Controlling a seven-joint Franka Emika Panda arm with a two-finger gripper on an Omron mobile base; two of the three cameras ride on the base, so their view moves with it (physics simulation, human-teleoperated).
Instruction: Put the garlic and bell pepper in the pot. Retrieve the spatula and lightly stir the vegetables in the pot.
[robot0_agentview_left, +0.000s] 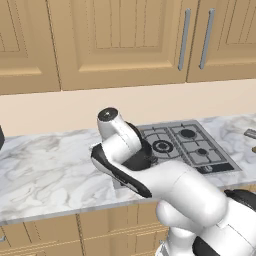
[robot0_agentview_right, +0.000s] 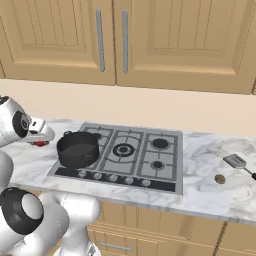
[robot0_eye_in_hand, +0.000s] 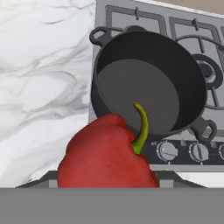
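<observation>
My gripper (robot0_eye_in_hand: 107, 183) is shut on the bell pepper (robot0_eye_in_hand: 105, 153), a bright red lump with a green stem that sits between the dark fingertips (robot0_eye_in_hand: 41, 181). From the right base camera the gripper (robot0_agentview_right: 42, 139) hangs just left of the pot (robot0_agentview_right: 77, 149), with a bit of the red pepper (robot0_agentview_right: 40, 144) showing under it. The pot (robot0_eye_in_hand: 148, 83) is dark, round and empty, on the front left burner. The spatula (robot0_agentview_right: 238, 162) lies on the counter far right of the stove. The garlic (robot0_agentview_right: 219, 178), a small tan lump, rests near it.
The stove (robot0_agentview_right: 135, 152) has several burners and a row of knobs (robot0_eye_in_hand: 199, 151) along its front. Marble counter (robot0_agentview_left: 45, 165) stretches to the left of it. Wooden cabinets (robot0_agentview_right: 150, 40) hang above the back wall. My own arm (robot0_agentview_left: 150, 170) blocks the pot in the left base view.
</observation>
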